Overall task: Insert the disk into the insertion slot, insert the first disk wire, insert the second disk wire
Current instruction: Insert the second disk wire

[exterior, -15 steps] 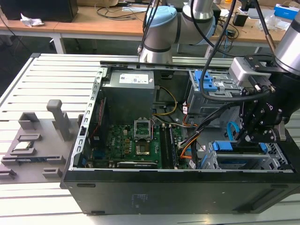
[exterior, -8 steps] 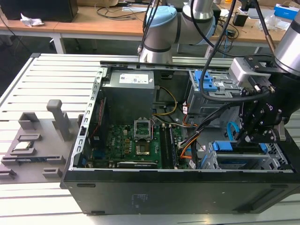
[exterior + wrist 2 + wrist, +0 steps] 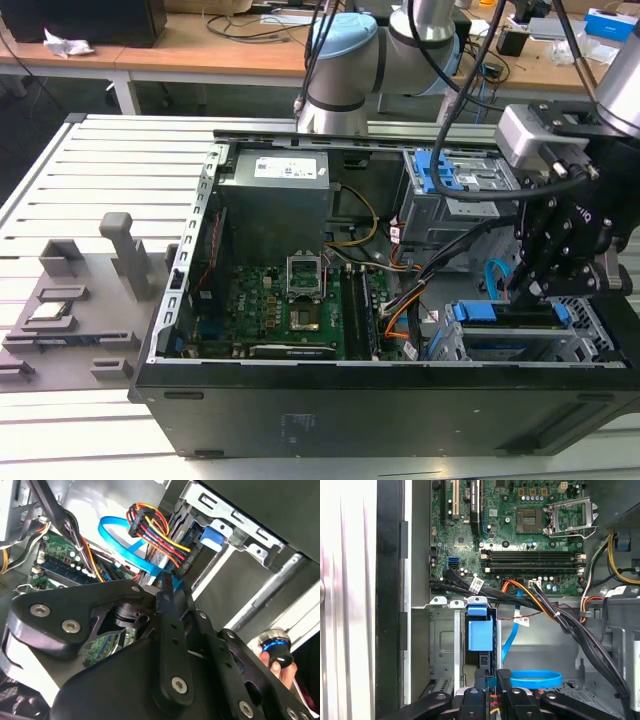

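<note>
Blue-framed disk (image 3: 505,325) in the perforated silver insertion slot (image 3: 590,335).

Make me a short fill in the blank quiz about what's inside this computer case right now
1. The looped flat cable beside the end effector is coloured ____.
2. In the exterior view, the end effector hovers above the insertion slot at the case's ____ end.
3. The motherboard circuit board is coloured ____.

Missing words: blue; right; green

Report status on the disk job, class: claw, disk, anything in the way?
Claw down at the disk. Disk seated in insertion slot. Blue cable and coloured wire bundle crowd the claw.
</note>
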`<state>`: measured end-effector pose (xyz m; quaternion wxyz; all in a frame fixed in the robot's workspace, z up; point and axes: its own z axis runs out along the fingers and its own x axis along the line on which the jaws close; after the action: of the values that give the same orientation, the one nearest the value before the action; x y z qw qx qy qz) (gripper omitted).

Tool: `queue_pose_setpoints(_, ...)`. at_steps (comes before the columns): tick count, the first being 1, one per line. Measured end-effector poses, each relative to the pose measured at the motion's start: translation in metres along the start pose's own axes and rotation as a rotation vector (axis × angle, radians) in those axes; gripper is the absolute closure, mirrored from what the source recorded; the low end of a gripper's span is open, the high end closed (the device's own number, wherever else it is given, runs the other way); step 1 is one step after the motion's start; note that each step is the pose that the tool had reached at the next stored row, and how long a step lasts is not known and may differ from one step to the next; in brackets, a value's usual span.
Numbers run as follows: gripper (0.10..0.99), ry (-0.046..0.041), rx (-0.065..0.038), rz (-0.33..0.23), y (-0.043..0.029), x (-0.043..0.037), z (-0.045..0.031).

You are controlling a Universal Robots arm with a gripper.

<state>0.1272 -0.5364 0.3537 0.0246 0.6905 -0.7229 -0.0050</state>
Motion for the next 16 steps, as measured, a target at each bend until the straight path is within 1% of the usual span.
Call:
queue_pose_setpoints(1, 0.851, 0.0003, 0.000, 0.000, 0.0001, -0.0002, -0.0017)
queue_pose_setpoints(4, 0.851, 0.0015, 0.000, 0.000, 0.0005, -0.0041, -0.0069)
queue_pose_setpoints(5, 0.867, 0.0015, 0.000, 0.000, 0.0006, -0.0046, -0.0085)
queue_pose_setpoints(6, 0.929, 0.0014, 0.000, 0.000, 0.0006, -0.0047, -0.0098)
queue_pose_setpoints(7, 0.980, 0.0016, 0.000, 0.000, 0.0008, -0.0047, -0.0126)
queue_pose_setpoints(14, 0.980, 0.0014, 0.000, 0.000, 0.0014, -0.0042, -0.0290)
queue_pose_setpoints(16, 0.980, 0.0013, 0.000, 0.000, 0.0015, -0.0042, -0.0315)
